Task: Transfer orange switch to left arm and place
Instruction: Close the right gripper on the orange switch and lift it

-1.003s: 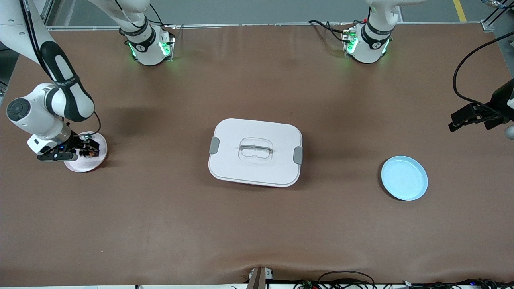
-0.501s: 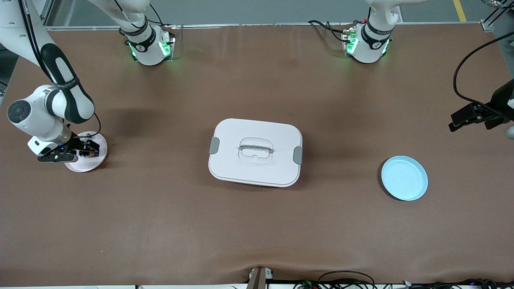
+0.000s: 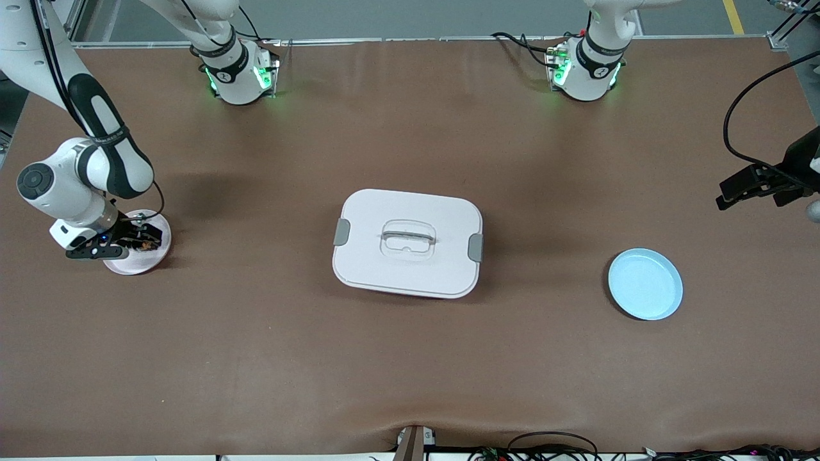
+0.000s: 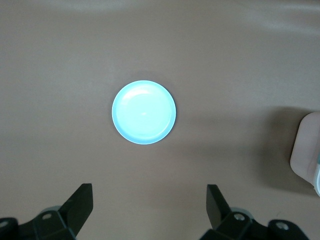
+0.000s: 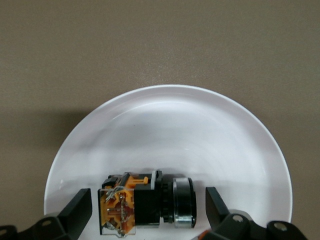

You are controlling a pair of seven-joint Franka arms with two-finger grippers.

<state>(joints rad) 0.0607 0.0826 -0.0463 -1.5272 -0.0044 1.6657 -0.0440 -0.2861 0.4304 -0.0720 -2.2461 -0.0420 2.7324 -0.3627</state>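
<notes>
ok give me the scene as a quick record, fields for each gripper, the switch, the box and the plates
right gripper: low over the white plate at the right arm's end of the table, fingers open on either side of the switch
orange switch: lying on its side on the white plate, not gripped
left gripper: open, up in the air at the left arm's end, waiting
blue plate: nothing on it, toward the left arm's end
box: lid on, mid-table between the two plates

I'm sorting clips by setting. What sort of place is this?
Probably a robotics lab bench: two arms bolted to a brown-covered table, with staged props, a white box and a blue plate, and loose cables at the edge.
</notes>
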